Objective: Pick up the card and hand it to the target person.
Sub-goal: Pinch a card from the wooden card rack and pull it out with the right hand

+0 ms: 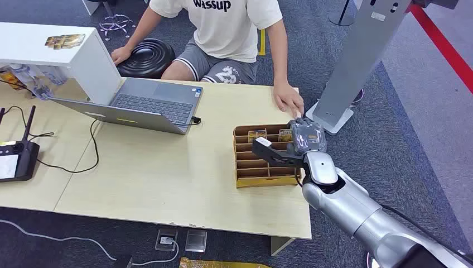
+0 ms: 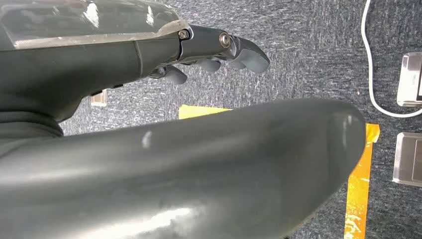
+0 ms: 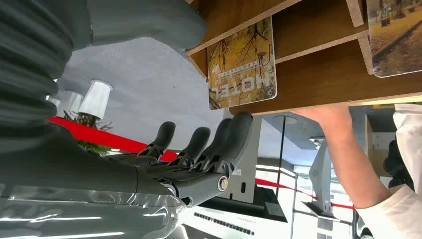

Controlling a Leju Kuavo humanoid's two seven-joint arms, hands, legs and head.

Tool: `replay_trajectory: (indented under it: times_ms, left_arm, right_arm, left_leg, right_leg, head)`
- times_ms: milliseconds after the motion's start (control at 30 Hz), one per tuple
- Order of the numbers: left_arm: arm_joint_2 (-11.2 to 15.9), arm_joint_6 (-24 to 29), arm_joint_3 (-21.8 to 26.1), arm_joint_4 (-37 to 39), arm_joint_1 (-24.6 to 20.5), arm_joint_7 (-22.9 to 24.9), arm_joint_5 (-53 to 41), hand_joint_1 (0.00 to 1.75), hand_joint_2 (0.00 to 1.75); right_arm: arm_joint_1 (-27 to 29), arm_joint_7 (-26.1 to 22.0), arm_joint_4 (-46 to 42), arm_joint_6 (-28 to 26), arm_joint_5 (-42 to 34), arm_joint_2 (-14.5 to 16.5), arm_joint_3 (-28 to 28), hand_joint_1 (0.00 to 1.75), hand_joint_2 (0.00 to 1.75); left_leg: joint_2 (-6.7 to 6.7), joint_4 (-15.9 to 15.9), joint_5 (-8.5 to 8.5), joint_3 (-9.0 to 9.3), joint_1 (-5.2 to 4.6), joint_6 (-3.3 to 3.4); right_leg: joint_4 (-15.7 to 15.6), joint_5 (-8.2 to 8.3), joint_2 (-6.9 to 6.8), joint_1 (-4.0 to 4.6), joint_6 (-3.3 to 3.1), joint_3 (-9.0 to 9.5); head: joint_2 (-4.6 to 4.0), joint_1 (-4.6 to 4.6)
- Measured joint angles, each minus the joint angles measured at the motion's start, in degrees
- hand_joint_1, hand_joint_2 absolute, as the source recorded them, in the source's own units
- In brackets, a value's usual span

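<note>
A wooden card rack [image 1: 262, 181] lies on the table's right end, with two yellow-brown cards in its far row. One card [image 1: 285, 133] reads "HOTEL" [image 3: 242, 64]; the other card [image 1: 256, 134] lies to its left [image 3: 395, 35]. My right hand [image 1: 305, 139] hovers at the rack's far right corner, next to the HOTEL card. Its fingers [image 3: 209, 142] are spread on one side and its thumb [image 3: 149, 22] on the other, holding nothing. My left hand [image 2: 219, 50] hangs over the carpet, empty, fingers loosely extended. The person [image 1: 223, 33] sits behind the table, one hand [image 1: 289, 99] resting near the rack.
An open laptop [image 1: 150, 103] stands left of the rack, with a white box [image 1: 56, 50] and a black controller [image 1: 14, 159] farther left. A grey stand [image 1: 362, 56] rises just beyond the table's right edge. Floor sockets [image 1: 184, 240] and cables lie below the front edge.
</note>
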Motion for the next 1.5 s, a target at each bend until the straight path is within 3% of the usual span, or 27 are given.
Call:
replay_trajectory:
  times_ms: [333, 533, 767, 1367, 1500]
  left_arm:
    - [0.00, 0.00, -0.01, 0.00, 0.00, 0.00, -0.02, 0.00, 0.00]
    - [0.00, 0.00, -0.01, 0.00, -0.02, 0.00, -0.04, 0.00, 0.00]
    - [0.00, -0.10, 0.00, 0.00, -0.10, 0.02, -0.16, 0.00, 0.00]
    - [0.01, -0.26, -0.02, 0.00, -0.50, 0.23, -0.55, 0.00, 0.00]
    - [0.02, -0.19, -0.02, 0.00, -0.62, 0.24, -0.55, 0.00, 1.75]
  right_arm:
    - [0.00, 0.02, 0.00, -0.01, 0.00, 0.00, 0.08, 0.74, 1.75]
    - [0.05, 0.04, 0.00, -0.02, 0.00, -0.02, 0.14, 1.00, 1.75]
    - [0.17, 0.07, 0.00, -0.01, 0.00, -0.03, 0.45, 1.15, 1.75]
    - [0.26, 0.48, 0.00, 0.11, 0.04, -0.20, 0.45, 1.24, 1.75]
    - [0.31, 0.35, 0.00, 0.12, 0.04, -0.35, 0.43, 1.40, 1.75]
  left_leg:
    - [0.00, 0.00, 0.00, 0.00, 0.00, 0.00]
    - [0.00, 0.00, 0.00, 0.01, 0.00, 0.00]
    - [0.00, 0.00, 0.00, 0.02, 0.00, 0.00]
    - [0.01, 0.00, 0.00, 0.02, 0.00, 0.00]
    - [0.00, 0.00, 0.00, 0.01, 0.00, 0.00]
  right_leg:
    - [0.00, 0.00, 0.00, 0.00, 0.00, 0.00]
    - [0.00, 0.00, 0.00, 0.00, 0.00, 0.00]
    - [0.00, 0.00, 0.01, 0.00, 0.00, 0.00]
    - [0.00, 0.00, 0.01, 0.00, 0.00, 0.00]
    - [0.00, 0.00, 0.00, 0.00, 0.00, 0.00]
  head:
    - [0.00, 0.00]
    - [0.00, 0.00]
    - [0.00, -0.02]
    - [0.00, -0.01]
    - [0.00, 0.01]
